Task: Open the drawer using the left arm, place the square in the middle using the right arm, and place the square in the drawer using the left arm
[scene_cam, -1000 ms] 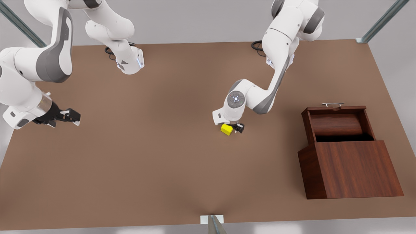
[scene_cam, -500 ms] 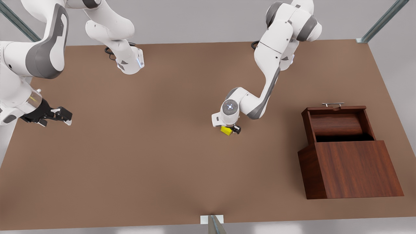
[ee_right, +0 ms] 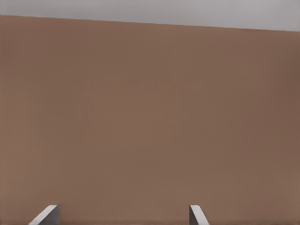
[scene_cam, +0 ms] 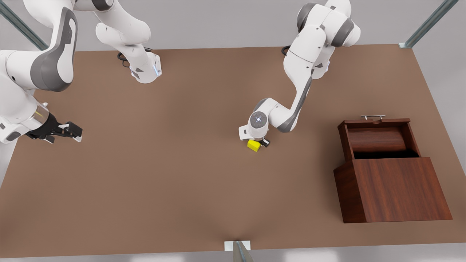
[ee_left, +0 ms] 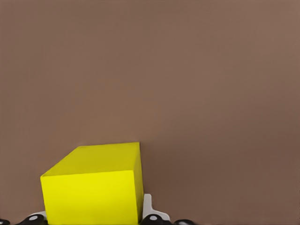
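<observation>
The square (scene_cam: 253,145), a small yellow cube, is at the middle of the brown tabletop (scene_cam: 174,174). My left gripper (scene_cam: 257,143) points down over it and is shut on it, one finger against each side. In the left wrist view the square (ee_left: 93,187) sits between the fingertips (ee_left: 152,216) over bare table. The drawer (scene_cam: 376,139) of the wooden box (scene_cam: 397,189) at the front view's right stands pulled open, its silver handle (scene_cam: 372,116) at the far side. My right gripper (scene_cam: 74,131) waits open at the front view's left edge, with its fingertips (ee_right: 47,215) over bare table.
Both arm bases (scene_cam: 145,71) stand along the table's far edge. A metal bracket (scene_cam: 237,246) sits at the near edge. Bare tabletop lies between the square and the wooden box.
My left gripper came down around the square and its fingers closed on it. The right arm drew back a little toward the front view's left.
</observation>
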Robot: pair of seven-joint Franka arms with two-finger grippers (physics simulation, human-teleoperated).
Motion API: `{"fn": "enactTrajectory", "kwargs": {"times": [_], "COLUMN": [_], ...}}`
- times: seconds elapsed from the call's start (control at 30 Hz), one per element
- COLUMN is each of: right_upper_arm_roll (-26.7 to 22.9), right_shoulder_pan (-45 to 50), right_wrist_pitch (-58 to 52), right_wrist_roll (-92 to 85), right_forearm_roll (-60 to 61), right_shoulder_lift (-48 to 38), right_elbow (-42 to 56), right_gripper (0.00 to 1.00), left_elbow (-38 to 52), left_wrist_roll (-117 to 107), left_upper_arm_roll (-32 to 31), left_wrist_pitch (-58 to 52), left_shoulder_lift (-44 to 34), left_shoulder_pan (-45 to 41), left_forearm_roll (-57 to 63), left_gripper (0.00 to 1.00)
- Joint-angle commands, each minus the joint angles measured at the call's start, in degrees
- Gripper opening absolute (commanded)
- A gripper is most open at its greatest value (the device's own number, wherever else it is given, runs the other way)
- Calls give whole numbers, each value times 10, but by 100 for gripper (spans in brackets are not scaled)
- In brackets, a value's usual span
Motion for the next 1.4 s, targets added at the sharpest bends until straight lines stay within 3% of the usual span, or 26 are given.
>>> {"fn": "enactTrajectory", "kwargs": {"times": [0.0, 0.2, 0.4, 0.53, 0.8, 1.03, 1.1, 1.27, 1.37], "right_upper_arm_roll": [0, 0, -1, -1, -2, -2, -2, -2, -2], "right_shoulder_pan": [1, 1, 1, 0, 0, 0, 0, 0, 0], "right_wrist_pitch": [0, 3, 1, 2, 4, 4, 1, 4, 4], "right_wrist_roll": [0, 0, 0, 0, 0, 0, 0, 0, 0], "right_forearm_roll": [0, 0, 2, 2, 2, 2, 2, 2, 2], "right_shoulder_lift": [0, 3, 3, 3, 3, 3, 3, 4, 7], "right_elbow": [0, 0, 5, 4, 4, 4, 5, 6, 6], "right_gripper": [100, 100, 100, 100, 100, 100, 100, 100, 100], "left_elbow": [0, 9, 81, 81, 57, 54, 54, 62, 94], "left_wrist_roll": [0, 0, 15, 204, 614, 757, 763, 753, 580], "left_upper_arm_roll": [0, 0, 24, 135, 397, 402, 404, 405, 397], "left_wrist_pitch": [0, -16, -197, -300, -307, -306, -307, -331, -361], "left_shoulder_lift": [0, -11, -120, -179, -162, -122, -115, -117, -138], "left_shoulder_pan": [0, 1, 9, 9, 13, 123, 128, 129, 112], "left_forearm_roll": [0, -1, -30, -48, -49, -47, -46, -46, -47], "left_gripper": [65, 65, 66, 67, 67, 71, 100, 100, 100]}}
